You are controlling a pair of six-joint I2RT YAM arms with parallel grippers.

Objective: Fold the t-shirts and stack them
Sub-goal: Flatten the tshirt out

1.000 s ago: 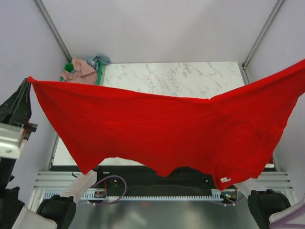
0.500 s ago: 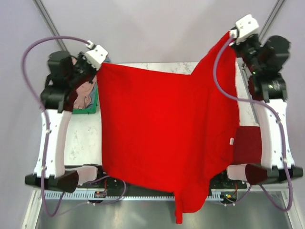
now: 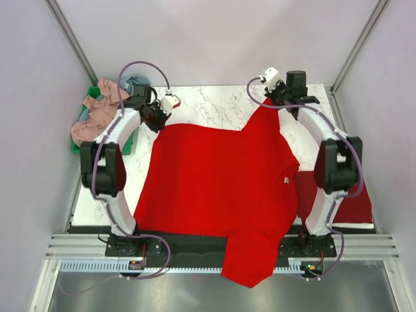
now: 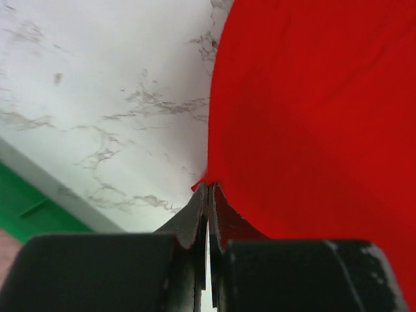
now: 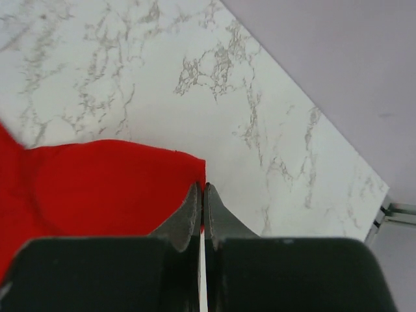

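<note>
**Red t-shirt being spread on the marble, pinched at both far corners**

The green bin (image 3: 92,93) sits at the table's far left corner. A dusty pink shirt (image 3: 97,117) spills over its rim, with a grey-blue shirt (image 3: 133,83) bunched at its far end.

The red t-shirt (image 3: 221,175) is being laid across the middle of the marble table (image 3: 214,104), its far edge still held up. Its small white neck label (image 3: 285,181) shows near its right side, and one end hangs over the near edge between the arm bases. A darker red folded shirt (image 3: 354,208) lies at the near right, partly under the right arm.

From above, the left gripper (image 3: 158,121) meets the shirt's far left corner and the right gripper (image 3: 268,103) its far right peak. The jaws are too small to read there.

The wrist cameras settle it: the left jaws are pressed together on a red corner tip, with a strip of green bin beside them. The right jaws are clamped on the fabric's edge, above bare marble.
</note>
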